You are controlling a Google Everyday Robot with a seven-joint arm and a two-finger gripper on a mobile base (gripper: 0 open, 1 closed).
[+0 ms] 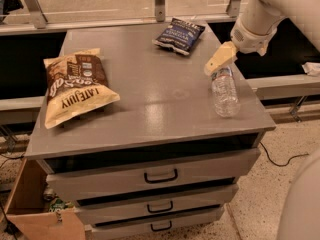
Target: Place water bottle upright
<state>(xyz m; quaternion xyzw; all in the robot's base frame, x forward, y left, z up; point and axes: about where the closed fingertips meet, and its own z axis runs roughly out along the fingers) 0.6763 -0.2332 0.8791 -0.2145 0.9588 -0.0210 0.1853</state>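
Note:
The water bottle [225,93] is clear and ribbed, with a label band near its neck. It is on the grey cabinet top [150,94] close to the right edge. Its neck end points up and away from me, and I cannot tell whether it stands or lies. My gripper [219,59], cream-coloured on a white arm coming in from the upper right, is right at the bottle's neck end and hides the cap.
A brown and yellow chip bag [75,86] lies at the left of the top. A dark blue snack bag [179,35] lies at the back. Drawers [160,176] face me below. A cardboard box [30,209] stands on the floor at the lower left.

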